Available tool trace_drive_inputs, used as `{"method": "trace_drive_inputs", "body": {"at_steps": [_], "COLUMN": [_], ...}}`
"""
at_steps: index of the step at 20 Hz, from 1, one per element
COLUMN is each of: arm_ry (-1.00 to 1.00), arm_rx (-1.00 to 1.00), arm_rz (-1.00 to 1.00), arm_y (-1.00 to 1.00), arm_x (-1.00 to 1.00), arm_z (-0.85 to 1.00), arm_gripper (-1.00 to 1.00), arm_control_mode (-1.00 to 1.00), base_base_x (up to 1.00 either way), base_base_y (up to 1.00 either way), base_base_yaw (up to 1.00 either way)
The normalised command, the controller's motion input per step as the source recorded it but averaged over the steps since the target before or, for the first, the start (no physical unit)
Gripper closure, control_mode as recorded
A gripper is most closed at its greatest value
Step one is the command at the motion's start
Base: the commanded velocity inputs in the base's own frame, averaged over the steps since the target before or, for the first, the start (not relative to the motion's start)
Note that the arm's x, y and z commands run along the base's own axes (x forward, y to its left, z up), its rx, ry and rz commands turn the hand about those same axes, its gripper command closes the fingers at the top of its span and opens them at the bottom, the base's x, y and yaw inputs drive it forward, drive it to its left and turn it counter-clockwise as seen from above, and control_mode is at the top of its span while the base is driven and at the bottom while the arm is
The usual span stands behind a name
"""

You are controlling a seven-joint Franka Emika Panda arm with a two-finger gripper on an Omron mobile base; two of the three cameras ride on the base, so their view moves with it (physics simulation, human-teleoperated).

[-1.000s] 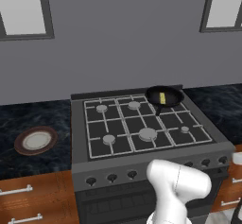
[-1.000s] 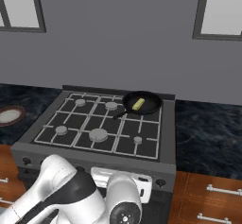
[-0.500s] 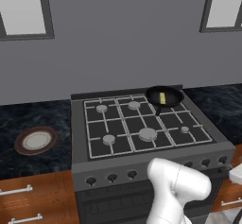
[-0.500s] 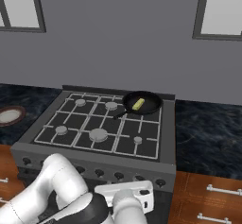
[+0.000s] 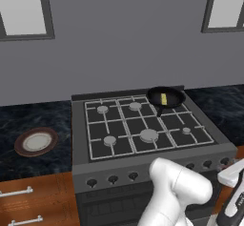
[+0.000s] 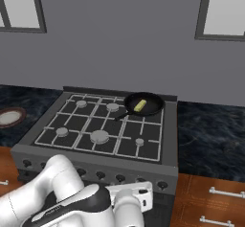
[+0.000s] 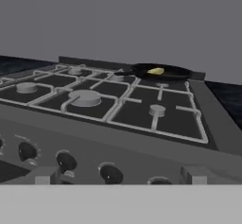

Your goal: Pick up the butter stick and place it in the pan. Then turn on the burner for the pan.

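From my left base camera I see the stove (image 5: 147, 125) set into a dark marbled counter (image 5: 28, 118), with the pan (image 5: 165, 97) sitting on the back right burner and the butter stick (image 5: 164, 98) lying inside it, a small pale-yellow bar against the black. A brown-rimmed white plate (image 5: 36, 141) rests on the counter well to the left of the stove. My arm's white elbow bulks up at the lower right, in front of the row of knobs (image 5: 112, 179) on the stove's front panel. From the right base camera the pan (image 6: 143, 104) again sits at the back right of the grates, its short handle pointing toward the front left, and the butter stick (image 6: 139, 106) lies diagonally inside it; the plate (image 6: 10, 117) shows at the far left edge. The arm folds low across the bottom of this picture, in front of the stove's front panel. From the hand camera I am looking low across the cooktop from the front: the knobs (image 7: 111, 173) are close below, the burners stretch away, and the pan (image 7: 159, 71) with the butter stick (image 7: 155, 70) in it sits at the far side. The gripper's (image 7: 118, 176) two finger tips (image 7: 41, 175) stand spread as wide as they go, holding nothing.
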Motion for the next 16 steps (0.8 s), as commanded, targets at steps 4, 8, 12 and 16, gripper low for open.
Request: {"method": "trace_drive_inputs", "body": {"at_steps": [4,8,12,16], "arm_ry": [-0.05,-0.02,-0.01,-0.02], "arm_rx": [-0.04,-0.09,-0.08,-0.05], "arm_rz": [-0.08,-0.04,-0.04,-0.03], "arm_y": [0.00,-0.10,-0.14,-0.18], "arm_x": [0.18,0.20,0.29,0.28], "arm_z": [-0.49,-0.39,-0.32,-0.36], "arm_gripper": [-1.00,-1.00,-1.00,-1.00], "arm_control_mode": [-1.00,-1.00,-1.00,-1.00], "base_base_x": [0.00,0.00,0.00,0.00], "base_base_y": [0.00,0.00,0.00,0.00], "base_base_yaw": [0.00,0.00,0.00,0.00]}}
